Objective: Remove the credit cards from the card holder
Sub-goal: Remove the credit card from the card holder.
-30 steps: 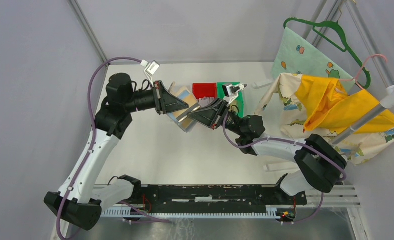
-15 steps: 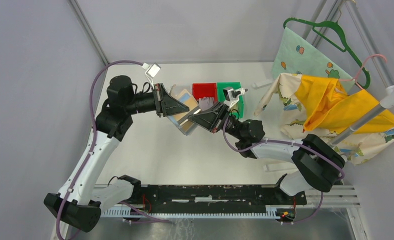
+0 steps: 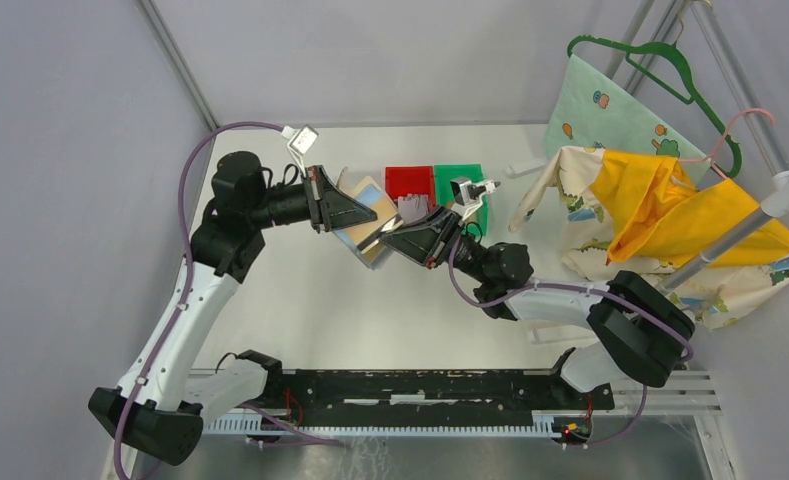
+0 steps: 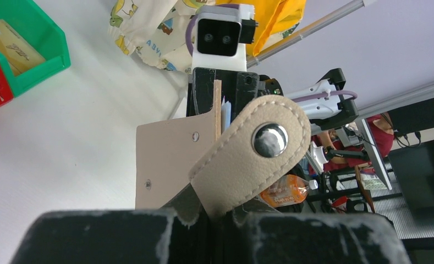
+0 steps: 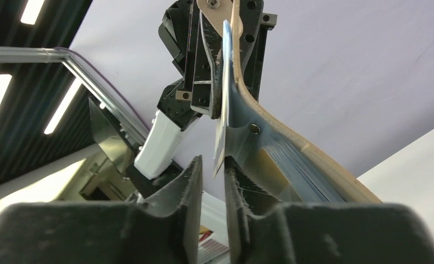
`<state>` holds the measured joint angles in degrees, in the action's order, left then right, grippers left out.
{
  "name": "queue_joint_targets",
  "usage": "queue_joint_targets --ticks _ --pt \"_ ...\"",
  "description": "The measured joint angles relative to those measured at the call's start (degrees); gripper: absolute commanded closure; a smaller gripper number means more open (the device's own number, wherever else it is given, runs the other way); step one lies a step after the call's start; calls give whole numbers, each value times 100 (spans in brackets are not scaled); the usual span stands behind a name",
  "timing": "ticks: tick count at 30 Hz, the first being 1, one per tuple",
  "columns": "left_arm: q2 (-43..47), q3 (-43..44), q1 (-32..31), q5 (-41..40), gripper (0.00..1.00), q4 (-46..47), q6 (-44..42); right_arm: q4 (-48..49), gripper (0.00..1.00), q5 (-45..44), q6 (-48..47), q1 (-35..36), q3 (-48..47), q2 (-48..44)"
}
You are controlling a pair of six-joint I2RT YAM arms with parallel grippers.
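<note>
Up over the white table point(image 3: 370, 300), left tool point(image 4: 214, 212) pinches the card holder point(image 4: 170, 159); right tool point(image 5: 212, 165) slightly spread; grey walls point(image 3: 70, 150) around.

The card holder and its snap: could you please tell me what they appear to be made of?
The card holder looks like matte beige leather or imitation, judging by its stitched tab. The snap looks like polished metal, given its mirror-like glare.

- Top external: high above and in front of the card holder point(image 3: 370, 228), looking down.
- Left wrist: close against it, facing rightward.
- Right wrist: close beneath it, looking upward; all three share it.
</note>
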<state>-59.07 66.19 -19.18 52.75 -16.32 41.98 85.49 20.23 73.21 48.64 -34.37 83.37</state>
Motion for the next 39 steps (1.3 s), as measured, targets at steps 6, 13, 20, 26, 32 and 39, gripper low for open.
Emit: queue_joint_targets --ticks 6,13,20,26,32,39 --pt "26 -15 37 -15 98 -4 -2 13 76 -87 -39 0 -11 -9" --pt "55 -15 37 -13 98 -42 -9 20 98 -131 52 0 -76 28" --pt "90 0 48 -17 98 -249 -225 39 100 -122 114 2 -66 109" --pt "0 442 118 -162 98 -828 -793 57 100 -9 114 -70 577 -223" --pt "-83 839 284 -302 98 -1224 -1381 -260 100 264 0 -599 1261 -1182" --pt "-472 1231 568 -374 98 -2103 -2258 -4610 100 684 -2393 -1606 269 -2570"
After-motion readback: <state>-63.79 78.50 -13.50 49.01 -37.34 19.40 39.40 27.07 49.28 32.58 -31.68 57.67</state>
